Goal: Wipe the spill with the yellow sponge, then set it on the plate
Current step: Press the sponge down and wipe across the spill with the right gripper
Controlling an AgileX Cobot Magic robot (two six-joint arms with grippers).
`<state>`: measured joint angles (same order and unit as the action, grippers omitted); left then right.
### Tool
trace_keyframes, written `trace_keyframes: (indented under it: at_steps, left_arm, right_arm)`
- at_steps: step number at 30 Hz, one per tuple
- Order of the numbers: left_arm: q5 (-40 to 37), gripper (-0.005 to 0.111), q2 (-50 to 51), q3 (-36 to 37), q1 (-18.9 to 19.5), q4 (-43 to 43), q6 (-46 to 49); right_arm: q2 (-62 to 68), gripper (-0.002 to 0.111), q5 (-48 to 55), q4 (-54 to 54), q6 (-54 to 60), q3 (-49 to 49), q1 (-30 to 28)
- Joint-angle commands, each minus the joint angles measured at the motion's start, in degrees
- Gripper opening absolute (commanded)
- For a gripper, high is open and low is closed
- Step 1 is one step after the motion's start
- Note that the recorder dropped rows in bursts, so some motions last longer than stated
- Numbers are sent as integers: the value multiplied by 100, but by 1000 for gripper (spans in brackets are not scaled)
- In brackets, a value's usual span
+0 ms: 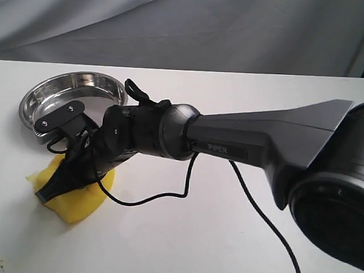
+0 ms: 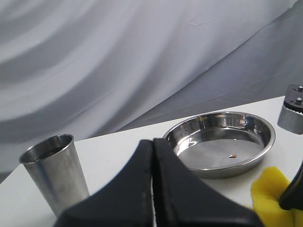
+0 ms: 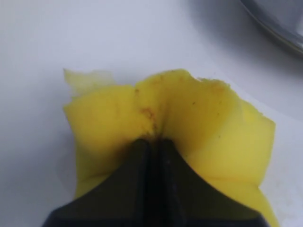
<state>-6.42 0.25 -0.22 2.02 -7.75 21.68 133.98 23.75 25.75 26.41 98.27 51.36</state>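
The yellow sponge (image 1: pixel 82 201) lies crumpled on the white table at the front left, just in front of the plate (image 1: pixel 74 77). My right gripper (image 1: pixel 49 193) reaches across from the right and is shut on the sponge (image 3: pixel 203 118), pinching a fold with brown specks; the right gripper (image 3: pixel 152 141) presses it against the table. The plate (image 2: pixel 222 115) is a shiny steel dish holding one small brown crumb. My left gripper (image 2: pixel 153 140) is shut with nothing in it, raised well above the table, and does not show in the exterior view. No spill is visible; the sponge may cover it.
A steel cup (image 2: pixel 54 172) stands upright on the table near the left gripper, on the side away from the plate. The right arm's black cable (image 1: pixel 252 203) trails over the table. Grey cloth hangs behind the table's far edge.
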Motion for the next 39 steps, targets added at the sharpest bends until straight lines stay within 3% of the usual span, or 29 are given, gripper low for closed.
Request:
trace_keyframes:
  at_steps: [1, 11, 18, 39]
  left_arm:
    - [64, 0, -25, 22, -25, -14, -15]
    - [64, 0, -25, 22, -25, -14, -15]
    - [64, 0, -25, 22, -25, -14, -15]
    - [64, 0, -25, 22, -25, -14, -15]
  right_arm:
    - [188, 0, -323, -72, 58, -82, -60]
    - [229, 0, 252, -121, -134, -82, -594]
    - [229, 0, 1201, -897, -134, -82, -810]
    - [-833, 0, 1264, -1875, -720, -82, -819]
